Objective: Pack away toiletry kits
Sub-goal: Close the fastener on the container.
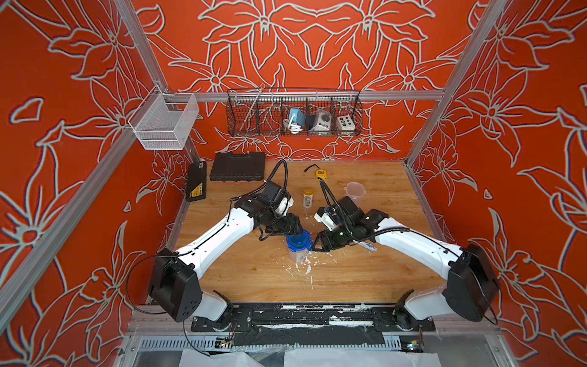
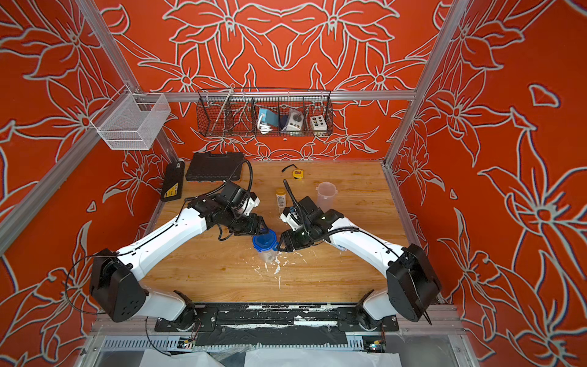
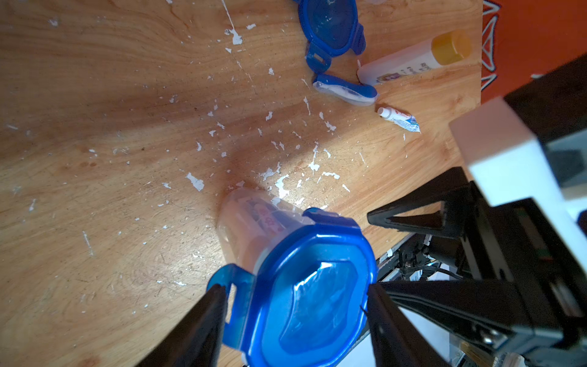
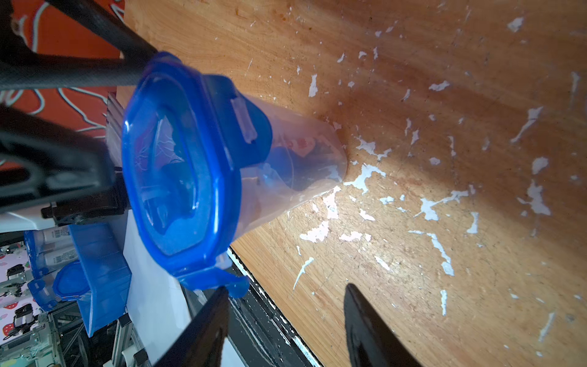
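One clear tub [image 1: 298,252] stands upright mid-frame on the worktop [image 1: 254,276]. The left claw [image 3: 294,286] straddles its blue lid [image 3: 313,305], but whether it grips I cannot tell. The right claw [image 4: 286,287] is open just beside. Better to press the sticking-out tab [image 3: 230,279] down squarely, keeping the tub steady.

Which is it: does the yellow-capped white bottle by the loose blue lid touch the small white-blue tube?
Apart. The left wrist view shows a plain gap between the yellow-capped white bottle and the small white-blue tube.
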Controlling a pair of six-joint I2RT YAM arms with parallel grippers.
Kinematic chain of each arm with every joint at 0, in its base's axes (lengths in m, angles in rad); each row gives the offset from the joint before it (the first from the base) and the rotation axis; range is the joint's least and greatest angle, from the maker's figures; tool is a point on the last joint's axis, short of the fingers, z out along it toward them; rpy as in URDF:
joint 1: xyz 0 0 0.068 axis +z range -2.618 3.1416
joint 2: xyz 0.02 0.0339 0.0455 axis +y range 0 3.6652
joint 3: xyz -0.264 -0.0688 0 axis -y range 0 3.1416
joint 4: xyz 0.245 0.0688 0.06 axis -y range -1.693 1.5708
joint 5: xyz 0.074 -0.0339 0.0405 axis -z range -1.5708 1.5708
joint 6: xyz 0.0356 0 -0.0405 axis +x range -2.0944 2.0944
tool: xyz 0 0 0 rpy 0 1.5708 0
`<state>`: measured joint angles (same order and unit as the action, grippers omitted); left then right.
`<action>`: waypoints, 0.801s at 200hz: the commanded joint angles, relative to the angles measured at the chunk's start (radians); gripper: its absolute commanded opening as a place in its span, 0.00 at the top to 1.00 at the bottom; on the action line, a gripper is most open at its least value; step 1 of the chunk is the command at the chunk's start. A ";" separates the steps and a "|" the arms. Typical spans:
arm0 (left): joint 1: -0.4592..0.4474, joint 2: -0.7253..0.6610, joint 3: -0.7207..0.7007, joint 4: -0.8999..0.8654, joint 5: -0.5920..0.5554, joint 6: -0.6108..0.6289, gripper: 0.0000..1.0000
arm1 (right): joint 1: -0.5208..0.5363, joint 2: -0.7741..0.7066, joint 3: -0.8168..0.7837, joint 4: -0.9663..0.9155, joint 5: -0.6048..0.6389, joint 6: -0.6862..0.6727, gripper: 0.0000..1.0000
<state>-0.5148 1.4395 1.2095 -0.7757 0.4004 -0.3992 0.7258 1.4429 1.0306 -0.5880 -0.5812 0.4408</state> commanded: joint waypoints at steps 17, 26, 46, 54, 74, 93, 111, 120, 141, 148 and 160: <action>-0.007 0.006 -0.029 0.005 0.030 0.015 0.33 | 0.011 0.025 -0.014 0.039 -0.017 0.024 0.41; -0.007 0.001 -0.035 0.010 0.034 0.012 0.34 | 0.011 0.031 -0.016 0.043 -0.015 0.024 0.41; -0.008 -0.004 -0.045 0.019 0.047 0.004 0.35 | 0.011 0.040 -0.017 0.058 -0.011 0.029 0.41; -0.010 -0.004 -0.048 0.019 0.049 0.001 0.35 | 0.012 0.046 -0.014 0.064 -0.012 0.033 0.41; -0.013 -0.009 -0.053 0.021 0.055 -0.004 0.36 | 0.011 0.056 -0.003 0.083 -0.017 0.042 0.41; -0.016 -0.018 -0.064 0.027 0.068 -0.012 0.38 | 0.012 0.067 0.008 0.089 -0.019 0.041 0.41; -0.016 -0.031 -0.082 0.040 0.087 -0.027 0.39 | 0.011 0.075 0.016 0.101 -0.021 0.044 0.41; -0.017 -0.039 -0.092 0.048 0.098 -0.039 0.39 | 0.011 0.077 0.017 0.108 -0.022 0.049 0.41; -0.028 -0.056 -0.114 0.058 0.109 -0.061 0.41 | 0.011 0.085 0.019 0.121 -0.016 0.056 0.42; -0.031 -0.060 -0.122 0.059 0.110 -0.065 0.42 | 0.012 0.089 0.019 0.126 -0.016 0.058 0.42; -0.037 -0.070 -0.139 0.064 0.115 -0.076 0.42 | 0.011 0.092 0.022 0.131 -0.016 0.060 0.42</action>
<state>-0.5232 1.3983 1.1042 -0.7055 0.4294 -0.4404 0.7311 1.5215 1.0275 -0.5377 -0.6041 0.4793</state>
